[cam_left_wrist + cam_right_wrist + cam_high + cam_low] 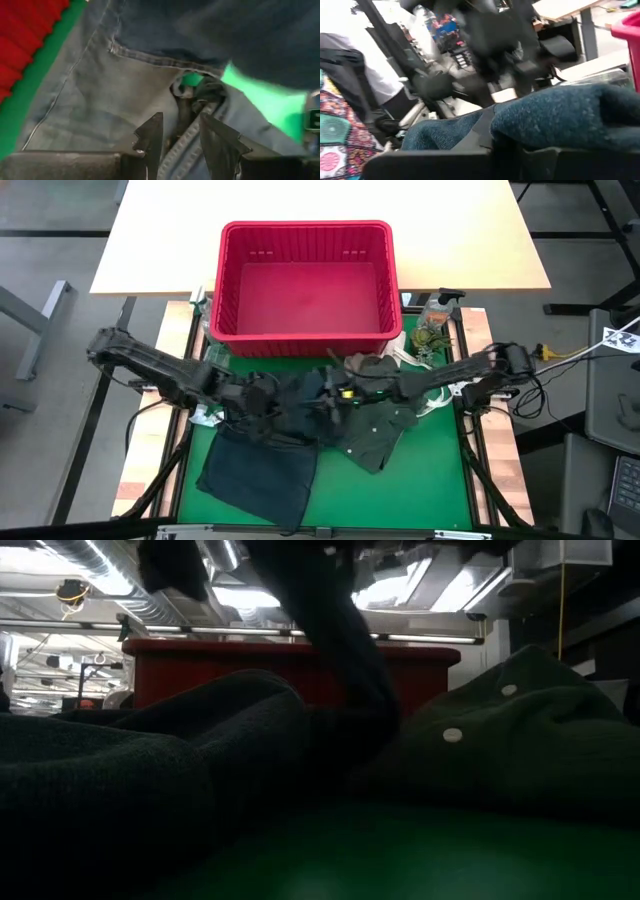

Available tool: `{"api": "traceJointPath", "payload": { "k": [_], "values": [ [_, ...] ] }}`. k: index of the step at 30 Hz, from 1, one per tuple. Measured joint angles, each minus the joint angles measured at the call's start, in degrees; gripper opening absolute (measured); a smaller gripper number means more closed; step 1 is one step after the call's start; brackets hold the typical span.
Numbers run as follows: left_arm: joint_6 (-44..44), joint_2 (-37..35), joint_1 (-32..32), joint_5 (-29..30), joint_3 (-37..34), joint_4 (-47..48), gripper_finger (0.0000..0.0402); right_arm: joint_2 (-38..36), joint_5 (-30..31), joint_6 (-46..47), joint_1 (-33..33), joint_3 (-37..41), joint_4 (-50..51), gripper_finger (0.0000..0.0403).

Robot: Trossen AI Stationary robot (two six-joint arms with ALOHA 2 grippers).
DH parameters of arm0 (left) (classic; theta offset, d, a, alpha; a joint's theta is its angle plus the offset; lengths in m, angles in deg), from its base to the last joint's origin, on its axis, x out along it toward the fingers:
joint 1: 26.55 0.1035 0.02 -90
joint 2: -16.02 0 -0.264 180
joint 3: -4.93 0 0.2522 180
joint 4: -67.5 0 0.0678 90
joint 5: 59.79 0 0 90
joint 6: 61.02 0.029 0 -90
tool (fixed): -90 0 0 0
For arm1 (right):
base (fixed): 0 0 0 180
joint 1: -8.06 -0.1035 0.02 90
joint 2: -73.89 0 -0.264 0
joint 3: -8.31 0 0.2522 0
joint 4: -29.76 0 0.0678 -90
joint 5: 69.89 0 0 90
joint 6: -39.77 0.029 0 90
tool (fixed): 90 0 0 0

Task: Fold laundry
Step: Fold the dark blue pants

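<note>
Dark blue denim jeans [262,470] lie spread on the green mat at the near left, and their upper part is raised between my two grippers. My left gripper [262,398] is open over them from the left. From the right, my right gripper [335,395] reaches level into the same dark cloth [555,117], which covers its fingers. An olive-green buttoned shirt [378,435] lies crumpled on the mat right of the jeans. In the low view a dark strip of cloth [345,650] hangs down from above. My left gripper has a thick stitched seam of the jeans [181,150] between its two open fingers [150,142]. The fingers slant down and lie to either side of the seam, which runs along between them. The denim beyond the fingers is raised off the mat. My right gripper touches the dark blue cloth, which lies over its fingers and hides the place of contact. It comes at the cloth level from the table's right side. Which part it has cannot be told.
A red slatted basket [305,340] stands at the far edge of the mat, just behind both grippers. A clear bottle [436,310] stands at the far right corner. Bare green mat [430,480] shows at the near right.
</note>
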Motion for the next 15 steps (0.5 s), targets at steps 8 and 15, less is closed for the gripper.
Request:
{"api": "traceJointPath", "payload": {
  "k": [8, 15],
  "values": [
    [-6.87, -8.97, -5.83, 2.37, 0.0, 6.57, 0.0121, 16.01, -0.28, 0.02, 3.71, -13.03, -0.04, 0.0012],
    [-11.21, -12.17, -9.27, 3.51, 0.0, 10.19, 0.0121, 28.34, -3.74, 0.05, 3.99, -26.98, -0.15, 0.0012]
  ]
}}
